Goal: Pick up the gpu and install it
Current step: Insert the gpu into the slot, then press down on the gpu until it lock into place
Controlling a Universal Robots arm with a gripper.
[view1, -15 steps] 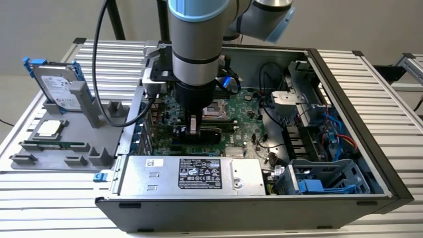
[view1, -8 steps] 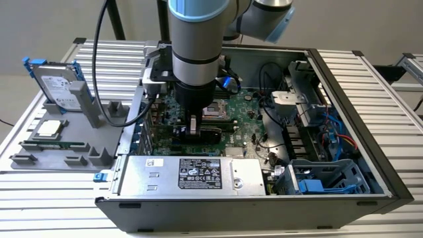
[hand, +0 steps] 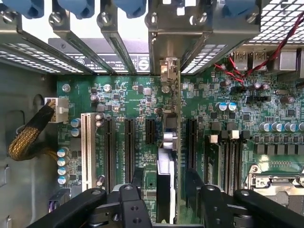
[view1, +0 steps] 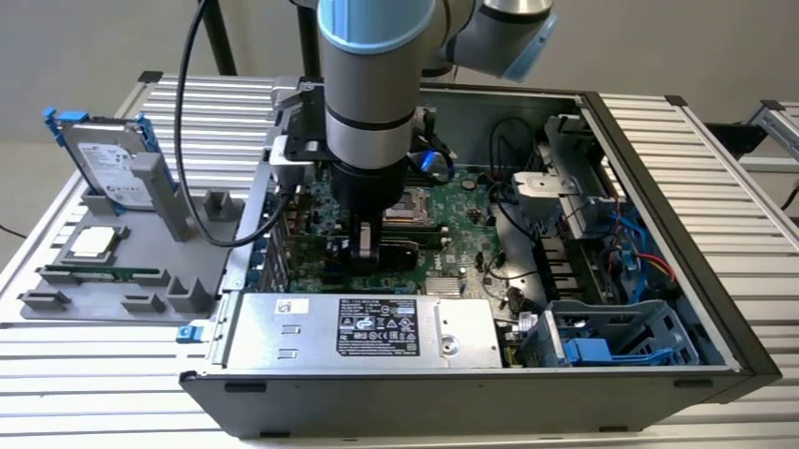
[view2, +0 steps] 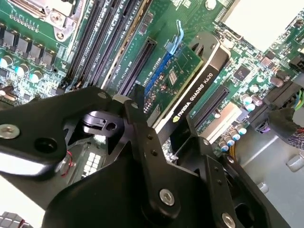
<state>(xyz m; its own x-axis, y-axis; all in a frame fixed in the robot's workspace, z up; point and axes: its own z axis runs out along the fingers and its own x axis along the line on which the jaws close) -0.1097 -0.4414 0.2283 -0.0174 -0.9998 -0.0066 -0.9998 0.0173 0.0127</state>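
My gripper [view2: 164, 135] is open around the gpu [view2: 199, 80], which stands on edge over the motherboard [hand: 123, 102], its long axis running along the expansion slots toward the case's rear brackets [hand: 164, 45]. The open case [view1: 699, 309] sits on a slatted metal table [view1: 100, 402].

Green-and-black gpu [view2: 192, 80] stands edge-on over motherboard slot.

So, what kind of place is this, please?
Probably a robot test bench for PC assembly. An open computer case lies on a slatted metal table, a grey fixture beside it holds spare parts, and the gripper is open around the gpu over the motherboard.
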